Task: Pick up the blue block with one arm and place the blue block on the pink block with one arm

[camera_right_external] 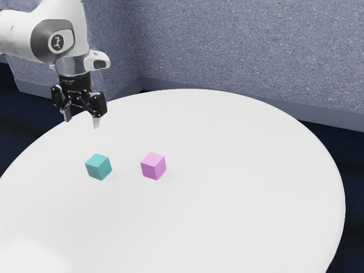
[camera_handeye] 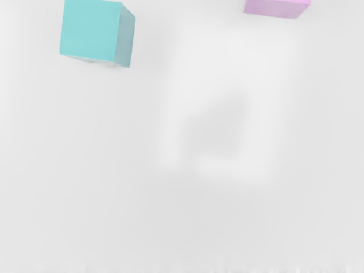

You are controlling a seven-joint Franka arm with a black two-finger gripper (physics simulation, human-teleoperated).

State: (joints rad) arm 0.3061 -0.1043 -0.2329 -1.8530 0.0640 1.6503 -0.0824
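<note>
two blocks: the blue block (camera_right_external: 98,166) is sitting on the white counter (camera_right_external: 239,187), near the pink block (camera_right_external: 153,165) on the exterior view's left, not touching it.
hand: the hand (camera_right_external: 82,118) is hovering spread and empty, farther from the pink block than the blue one.
key relation: the blue block is lying below the hand, offset toward the pink block; a descent there is likely coming.

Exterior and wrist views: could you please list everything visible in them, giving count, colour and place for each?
blue block: 1, teal-blue, on the table, to the exterior view's left of the pink block, apart from it.
pink block: 1, pink, on the table.
table: 1, white, round, bearing both blocks.
wall: 1, speckled blue-grey, behind the table.
arm: 1, white and grey, exterior view's upper left.
jaws: 1 pair, black, open, empty, raised over the table.
</note>
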